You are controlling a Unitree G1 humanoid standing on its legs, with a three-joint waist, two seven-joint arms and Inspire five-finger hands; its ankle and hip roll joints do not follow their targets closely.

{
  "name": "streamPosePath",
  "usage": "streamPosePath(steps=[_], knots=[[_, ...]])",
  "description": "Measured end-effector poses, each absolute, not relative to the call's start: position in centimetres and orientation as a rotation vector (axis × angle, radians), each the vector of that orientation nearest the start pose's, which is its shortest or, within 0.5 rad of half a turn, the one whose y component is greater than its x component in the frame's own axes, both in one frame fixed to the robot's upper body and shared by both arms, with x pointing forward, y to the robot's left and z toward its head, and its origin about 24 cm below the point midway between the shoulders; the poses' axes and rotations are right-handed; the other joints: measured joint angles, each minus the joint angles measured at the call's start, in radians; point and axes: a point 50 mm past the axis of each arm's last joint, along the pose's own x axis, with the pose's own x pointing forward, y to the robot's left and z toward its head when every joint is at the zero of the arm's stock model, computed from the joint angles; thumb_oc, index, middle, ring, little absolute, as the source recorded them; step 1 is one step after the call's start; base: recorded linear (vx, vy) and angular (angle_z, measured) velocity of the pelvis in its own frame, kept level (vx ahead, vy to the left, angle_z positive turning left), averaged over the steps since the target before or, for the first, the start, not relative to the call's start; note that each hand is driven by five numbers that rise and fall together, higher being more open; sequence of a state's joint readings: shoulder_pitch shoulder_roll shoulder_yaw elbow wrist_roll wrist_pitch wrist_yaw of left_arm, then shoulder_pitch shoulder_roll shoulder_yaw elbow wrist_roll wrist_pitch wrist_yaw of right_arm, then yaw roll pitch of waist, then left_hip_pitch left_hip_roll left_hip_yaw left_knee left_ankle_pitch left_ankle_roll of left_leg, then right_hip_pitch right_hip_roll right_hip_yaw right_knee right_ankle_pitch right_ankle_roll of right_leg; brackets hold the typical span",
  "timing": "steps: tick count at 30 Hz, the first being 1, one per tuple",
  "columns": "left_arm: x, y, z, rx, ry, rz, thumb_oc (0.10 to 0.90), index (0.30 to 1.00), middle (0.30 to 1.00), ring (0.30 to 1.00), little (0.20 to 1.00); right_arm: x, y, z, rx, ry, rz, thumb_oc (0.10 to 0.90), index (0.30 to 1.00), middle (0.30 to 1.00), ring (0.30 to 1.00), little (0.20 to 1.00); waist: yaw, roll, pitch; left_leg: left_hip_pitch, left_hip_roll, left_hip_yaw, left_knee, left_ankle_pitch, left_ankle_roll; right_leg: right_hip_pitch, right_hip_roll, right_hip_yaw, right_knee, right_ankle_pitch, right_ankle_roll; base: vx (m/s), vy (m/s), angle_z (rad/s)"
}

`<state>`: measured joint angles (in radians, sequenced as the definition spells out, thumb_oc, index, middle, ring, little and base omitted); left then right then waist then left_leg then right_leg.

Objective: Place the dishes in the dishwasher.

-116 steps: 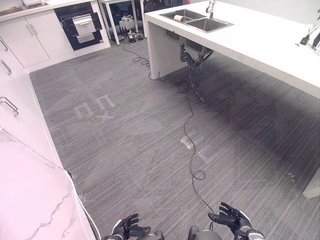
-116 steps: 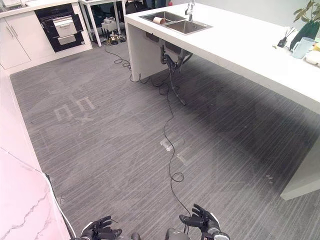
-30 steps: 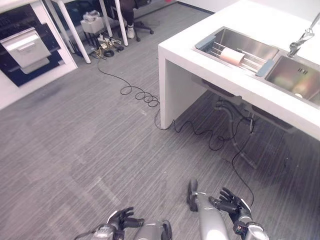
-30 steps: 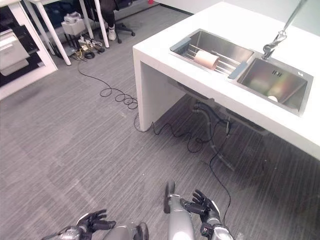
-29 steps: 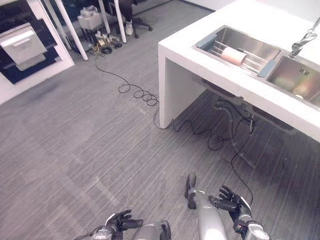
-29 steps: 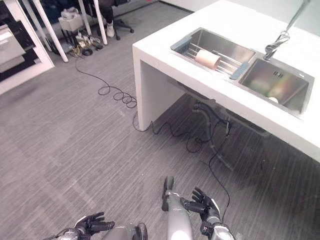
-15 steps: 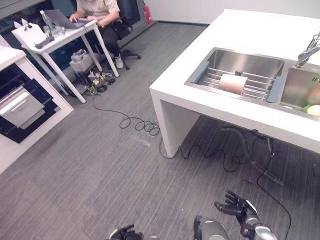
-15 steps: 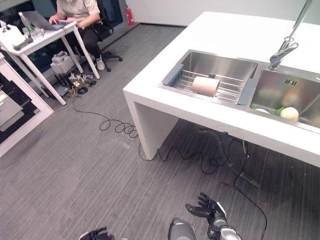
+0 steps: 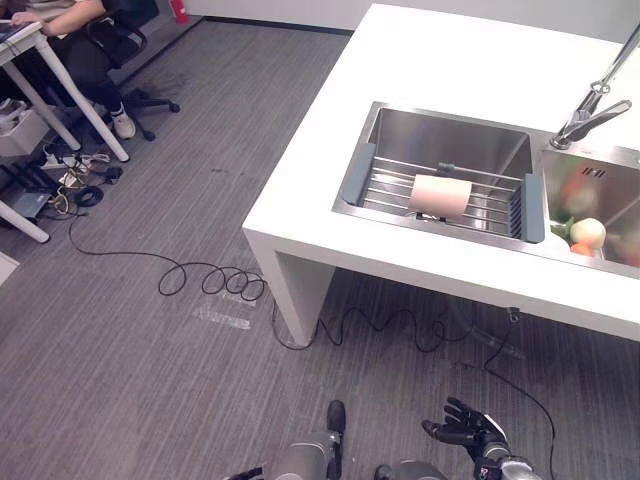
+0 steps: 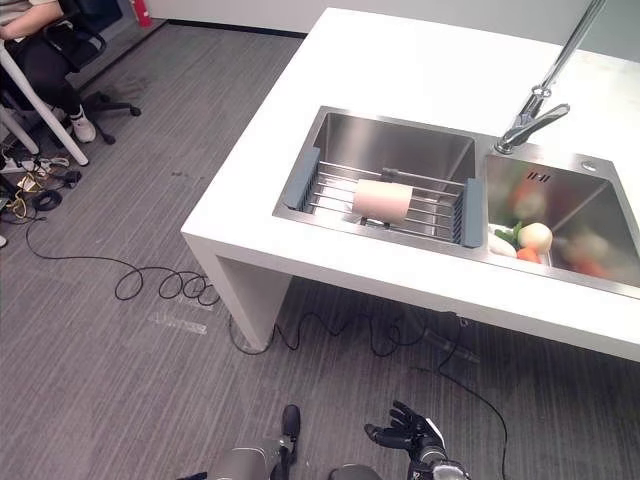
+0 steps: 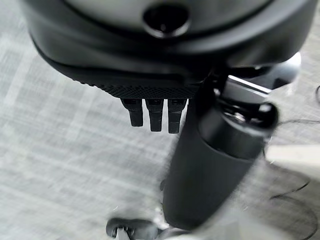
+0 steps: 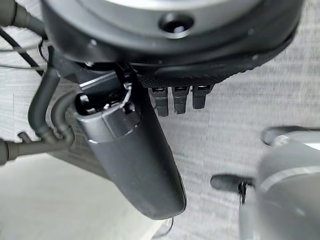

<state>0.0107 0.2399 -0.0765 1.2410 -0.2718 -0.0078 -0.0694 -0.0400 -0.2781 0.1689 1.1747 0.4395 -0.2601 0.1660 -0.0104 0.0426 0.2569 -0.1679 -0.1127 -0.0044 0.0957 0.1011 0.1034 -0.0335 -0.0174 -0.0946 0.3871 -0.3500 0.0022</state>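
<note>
Low down and nearest, the right hand [image 9: 468, 432] is held with fingers spread, empty; the left hand [image 11: 155, 112] is also loose and empty. Farther off, a pale cup [image 10: 383, 200] is seen lying on the rack [image 10: 440, 215] across the sink [image 10: 400, 150] by the worktop's front edge. It should be gripped gently round its middle.

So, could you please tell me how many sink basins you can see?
2: the left basin, with a rack and pink cup, and the right basin, holding vegetables.
</note>
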Motion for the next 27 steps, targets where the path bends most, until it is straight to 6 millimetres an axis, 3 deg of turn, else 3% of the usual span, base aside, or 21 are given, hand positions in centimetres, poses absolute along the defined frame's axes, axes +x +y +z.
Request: streamPosePath(steps=[1, 4, 6, 7, 9, 11, 12, 13, 14, 15, 17, 19, 20, 22, 23, 25, 27], knots=[[8.8, 23.7, -16.1, -0.018, 1.202, 0.186, 0.8, 0.9, 0.9, 0.9, 0.9, 13.8, -23.6, -13.8, 0.074, 0.852, -0.091, 0.8, 0.9, 0.9, 0.9, 0.9, 0.002, 0.008, -0.001, -0.002, -0.002, 0.004, 0.001, -0.011, 0.014, -0.009, 0.0, -0.005, -0.013, 0.033, -0.003, 0.07, 0.109, -0.01], [9.0, 23.7, -16.0, -0.007, 1.202, 0.168, 0.8, 0.9, 0.9, 0.9, 0.9, 15.2, -22.8, -13.6, 0.094, 0.82, -0.092, 0.8, 0.9, 0.9, 0.9, 0.9, -0.004, 0.008, -0.001, -0.005, 0.001, 0.05, 0.003, -0.03, 0.001, 0.006, -0.028, -0.035, -0.079, 0.113, -0.012, 0.06, 0.057, -0.18], [8.6, 23.7, -16.1, -0.009, 1.215, 0.169, 0.8, 0.9, 0.9, 0.9, 0.9, 15.3, -22.5, -13.6, 0.1, 0.819, -0.091, 0.8, 0.9, 0.9, 0.9, 0.9, -0.003, 0.002, -0.003, -0.003, 0.006, 0.061, 0.019, -0.044, 0.019, 0.021, -0.034, -0.052, -0.091, 0.11, 0.004, 0.07, 0.069, -0.2], [8.8, 23.8, -16.1, -0.007, 1.21, 0.168, 0.8, 0.9, 0.9, 0.9, 0.9, 15.1, -22.4, -13.7, 0.105, 0.823, -0.095, 0.8, 0.9, 0.9, 0.9, 0.9, 0.0, -0.008, -0.001, -0.001, 0.01, 0.077, 0.039, -0.056, 0.036, 0.023, -0.041, -0.066, -0.08, 0.148, 0.044, 0.02, 0.047, -0.45], [8.3, 23.6, -16.2, 0.004, 1.236, 0.157, 0.8, 0.9, 0.9, 0.9, 0.9, 16.1, -22.3, -13.3, 0.094, 0.803, -0.093, 0.8, 0.9, 0.9, 0.9, 0.9, 0.014, -0.002, 0.024, 0.003, 0.047, 0.116, 0.085, -0.088, 0.065, -0.084, -0.056, -0.099, 0.174, 0.161, 0.077, 0.03, -0.005, -0.59], [8.0, 23.7, -16.3, 0.013, 1.247, 0.159, 0.8, 0.9, 0.9, 0.9, 0.9, 15.9, -22.7, -13.3, 0.085, 0.799, -0.103, 0.8, 0.9, 0.9, 0.9, 0.9, 0.008, -0.007, 0.026, 0.028, 0.044, 0.121, 0.09, -0.105, 0.06, -0.157, -0.093, -0.107, 0.321, 0.155, 0.091, 0.06, -0.117, -0.17], [8.1, 23.7, -16.3, 0.016, 1.245, 0.155, 0.8, 0.9, 0.9, 0.9, 0.9, 15.7, -23.0, -13.3, 0.079, 0.805, -0.11, 0.8, 0.9, 0.9, 0.9, 0.9, 0.012, -0.003, 0.03, 0.033, 0.047, 0.122, 0.073, -0.106, 0.055, -0.179, -0.106, -0.111, 0.329, 0.157, 0.092, 0.08, -0.316, -0.06], [8.4, 24.1, -16.1, 0.009, 1.233, 0.17, 0.8, 0.9, 0.9, 0.9, 0.9, 15.4, -23.1, -13.5, 0.097, 0.814, -0.131, 0.8, 0.9, 0.9, 0.9, 0.9, 0.002, -0.046, 0.023, 0.044, 0.005, 0.133, 0.091, -0.143, -0.024, -0.195, -0.192, -0.151, 0.129, 0.204, 0.082, 0.06, -0.326, 0.04], [8.8, 24.3, -16.0, 0.0, 1.22, 0.181, 0.8, 0.9, 0.9, 0.9, 0.9, 15.1, -23.6, -13.5, 0.095, 0.818, -0.144, 0.8, 0.9, 0.9, 0.9, 0.9, -0.013, -0.048, 0.026, -0.013, 0.013, 0.134, 0.333, -0.213, 0.016, -0.207, -0.225, -0.139, 0.06, 0.222, 0.115, 0.11, -0.501, -0.56], [7.9, 23.8, -16.3, -0.022, 1.251, 0.2, 0.8, 0.9, 0.9, 0.9, 0.9, 15.6, -24.6, -13.0, 0.065, 0.811, -0.159, 0.8, 0.9, 0.9, 0.9, 0.9, 0.01, -0.001, 0.054, 0.026, 0.052, 0.132, 0.417, -0.408, 0.027, -0.236, -0.239, -0.093, 0.0, 0.262, 0.148, 0.11, -0.445, -0.62], [7.6, 23.4, -16.5, -0.046, 1.254, 0.207, 0.8, 0.9, 0.9, 0.9, 0.9, 14.8, -24.9, -13.3, 0.071, 0.844, -0.176, 0.8, 0.9, 0.9, 0.9, 0.9, -0.013, 0.033, 0.048, 0.011, 0.065, 0.105, 0.411, -0.398, 0.014, -0.234, -0.224, -0.105, -0.017, 0.28, 0.114, 0.11, -0.401, -0.15], [7.8, 23.7, -16.3, -0.08, 1.226, 0.257, 0.8, 0.9, 0.9, 0.9, 0.9, 14.5, -24.5, -13.6, 0.102, 0.863, -0.176, 0.8, 0.9, 0.9, 0.9, 0.9, -0.012, 0.025, 0.041, 0.037, 0.071, 0.107, 0.35, -0.358, 0.014, -0.198, -0.197, -0.118, -0.036, 0.28, 0.111, 0.12, -0.467, 0.1], [7.3, 23.9, -16.4, -0.099, 1.238, 0.283, 0.8, 0.9, 0.9, 0.9, 0.9, 13.9, -23.6, -14.2, 0.116, 0.903, -0.141, 0.8, 0.9, 0.9, 0.9, 0.9, -0.009, -0.004, 0.025, 0.078, 0.085, 0.102, 0.29, -0.331, -0.01, -0.094, -0.136, -0.122, -0.104, 0.288, 0.065, 0.1, -0.4, -0.03], [7.3, 23.8, -16.4, -0.099, 1.242, 0.281, 0.8, 0.9, 0.9, 0.9, 0.9, 13.9, -23.1, -14.3, 0.119, 0.91, -0.123, 0.8, 0.9, 0.9, 0.9, 0.9, -0.008, -0.021, 0.02, 0.112, 0.103, 0.097, 0.252, -0.312, -0.037, -0.073, -0.119, -0.137, -0.122, 0.304, 0.055, 0.09, -0.371, -0.09], [6.8, 23.9, -16.5, -0.096, 1.26, 0.304, 0.8, 0.9, 0.9, 0.9, 0.9, 13.9, -22.9, -14.4, 0.121, 0.923, -0.119, 0.8, 0.9, 0.9, 0.9, 0.9, -0.003, -0.036, 0.011, 0.159, 0.118, 0.107, 0.187, -0.29, -0.073, -0.066, -0.096, -0.135, -0.1, 0.268, 0.026, 0.1, -0.338, -0.2], [6.2, 24.2, -16.5, -0.089, 1.273, 0.316, 0.8, 0.9, 0.9, 0.9, 0.9, 13.4, -23.2, -14.5, 0.115, 0.936, -0.129, 0.8, 0.9, 0.9, 0.9, 0.9, 0.004, -0.052, -0.002, 0.193, 0.127, 0.11, 0.147, -0.269, -0.108, -0.073, -0.093, -0.124, -0.069, 0.229, -0.002, 0.08, -0.204, -0.13], [6.4, 24.4, -16.4, -0.09, 1.263, 0.327, 0.8, 0.9, 0.9, 0.9, 0.9, 13.0, -23.8, -14.5, 0.105, 0.947, -0.152, 0.8, 0.9, 0.9, 0.9, 0.9, 0.023, -0.068, -0.007, 0.169, 0.13, 0.108, 0.19, -0.225, -0.158, -0.082, -0.092, -0.118, -0.044, 0.2, -0.036, 0.07, -0.074, -0.01]])
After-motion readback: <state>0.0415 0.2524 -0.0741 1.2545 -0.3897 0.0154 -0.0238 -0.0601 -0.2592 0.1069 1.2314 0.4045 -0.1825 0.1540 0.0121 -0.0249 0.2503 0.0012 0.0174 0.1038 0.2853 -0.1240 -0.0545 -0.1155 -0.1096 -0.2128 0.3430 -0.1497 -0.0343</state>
